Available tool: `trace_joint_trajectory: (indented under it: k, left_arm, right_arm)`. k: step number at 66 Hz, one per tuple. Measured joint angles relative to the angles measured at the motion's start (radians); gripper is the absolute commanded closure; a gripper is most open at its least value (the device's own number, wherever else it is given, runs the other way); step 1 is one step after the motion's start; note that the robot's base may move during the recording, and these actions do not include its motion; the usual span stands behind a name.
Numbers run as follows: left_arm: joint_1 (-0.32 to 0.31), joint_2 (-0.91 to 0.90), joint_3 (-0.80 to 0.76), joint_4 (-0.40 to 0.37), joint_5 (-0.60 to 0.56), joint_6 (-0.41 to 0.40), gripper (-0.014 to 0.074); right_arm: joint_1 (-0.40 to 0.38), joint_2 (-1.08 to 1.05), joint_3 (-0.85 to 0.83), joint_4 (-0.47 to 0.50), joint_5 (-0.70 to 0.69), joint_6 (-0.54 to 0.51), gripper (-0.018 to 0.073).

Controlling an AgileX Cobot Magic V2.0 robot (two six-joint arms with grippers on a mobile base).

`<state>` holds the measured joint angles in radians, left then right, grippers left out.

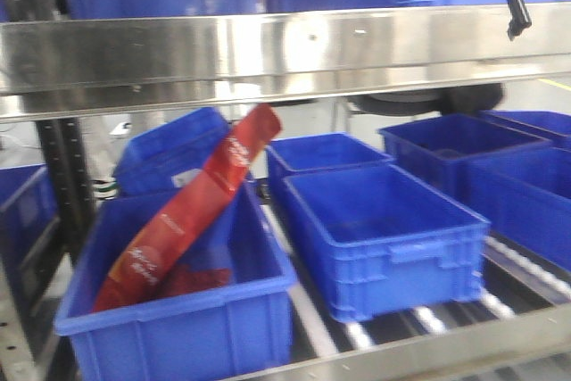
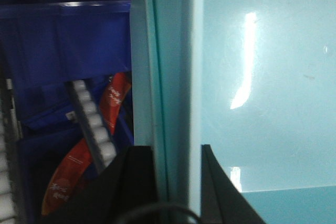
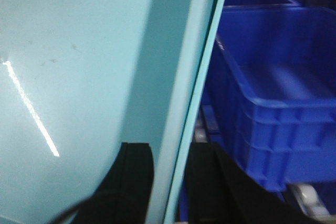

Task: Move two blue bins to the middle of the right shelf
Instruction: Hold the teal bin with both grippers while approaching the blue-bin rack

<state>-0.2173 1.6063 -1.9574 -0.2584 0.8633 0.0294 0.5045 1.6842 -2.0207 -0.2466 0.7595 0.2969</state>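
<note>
Left gripper (image 2: pixel 176 182): clamping a pale teal bin's (image 2: pixel 262 77) rim, steadying one side.
Right gripper (image 3: pixel 170 182): pinching the opposite rim (sharing the load).
Shelf (image 1: pixel 268 51): blue bins (image 1: pixel 384 229) sitting at 6 o'clock.

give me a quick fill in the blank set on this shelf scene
1. The red packet leans inside a ____ bin.
2. The left gripper straddles the rim of a light ____ bin.
3. The bin right of the packet's bin is ____ inside.

Missing words: blue; teal; empty
</note>
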Motion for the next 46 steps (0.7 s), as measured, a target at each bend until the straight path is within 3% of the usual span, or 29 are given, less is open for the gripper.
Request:
trace_joint_trajectory:
  k: [46]
  left_arm:
    - [0.0, 0.0, 0.0, 0.002, 0.0, 0.0, 0.0707]
  right_arm:
    - [0.0, 0.002, 0.0, 0.0, -0.004, 0.0, 0.0712]
